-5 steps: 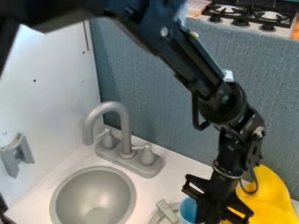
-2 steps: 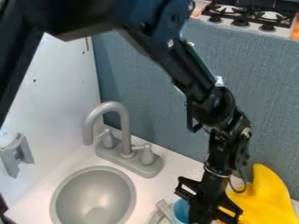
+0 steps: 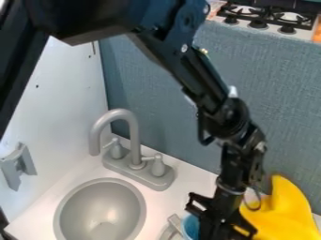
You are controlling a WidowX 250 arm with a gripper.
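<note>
Leftward, towards the sink [image 3: 100, 206], the gripper [image 3: 216, 225] has shifted and dipped slightly since the earlier frames, and the visible edge of the blue cup [image 3: 190, 227] has moved the same way with it. Faucet [image 3: 133, 136] and sink keep their places. Now the gripper hangs down to the right of the sink, with the cup on its sink side, so close that the gripper's dark body covers part of it. That closeness is the relation that matters: the cup lies beside the gripper's lower end, between it and the grey handle [image 3: 176, 224], which stands nearer the sink. Shared movement suggests that the gripper has the cup or is pushing it, but a firm hold cannot be made out. Whether the gripper is wide, narrow or closed on the cup cannot be told. Nor can the cup's long axis be judged, with so much of it covered. As the only arm [image 3: 210, 91] at work, it slants down from beyond the sink and turns steeply downward near the cup. Farther from the sink, on the gripper's other side, a yellow thing [image 3: 282, 208] rests on the counter [image 3: 164, 199], partly behind the gripper. Beyond the sink rises the blue-grey panel [image 3: 276, 93].
</note>
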